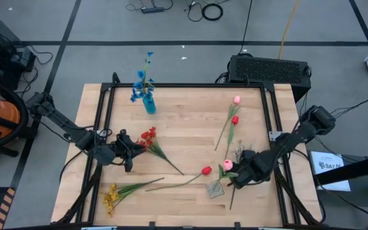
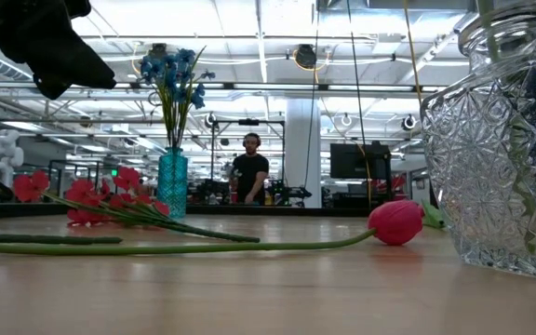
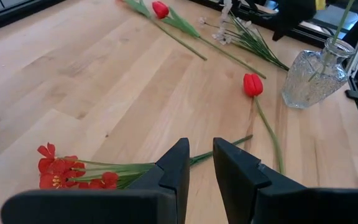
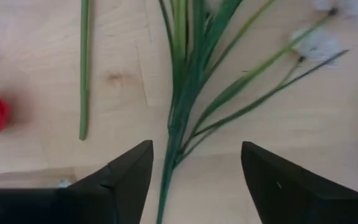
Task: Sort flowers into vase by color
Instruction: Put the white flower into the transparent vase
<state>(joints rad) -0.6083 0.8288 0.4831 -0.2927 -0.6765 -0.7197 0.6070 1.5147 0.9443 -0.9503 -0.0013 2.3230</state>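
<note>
The teal vase [image 1: 149, 104] holds blue flowers [image 1: 143, 82] at the table's far left. A clear cut-glass vase [image 1: 216, 189] near the front edge holds a pink tulip [image 1: 227, 165]. A red cluster [image 1: 148, 137] lies just right of my left gripper [image 1: 130, 155], whose fingers [image 3: 201, 169] stand a narrow gap apart above its stems, holding nothing. My right gripper [image 1: 240, 174] points down, open wide [image 4: 194, 174], a finger on either side of the white blossoms' green stems [image 4: 178, 106] without touching them. A red tulip [image 1: 206, 170] lies flat on the table.
Yellow sprigs [image 1: 112, 197] lie at the front left. A pink tulip [image 1: 237, 99] and a red tulip [image 1: 234, 119] lie at the far right. That red tulip's green stem [image 4: 84, 68] lies beside the white blossoms. Bare wood stretches across the table's middle [image 1: 190, 121].
</note>
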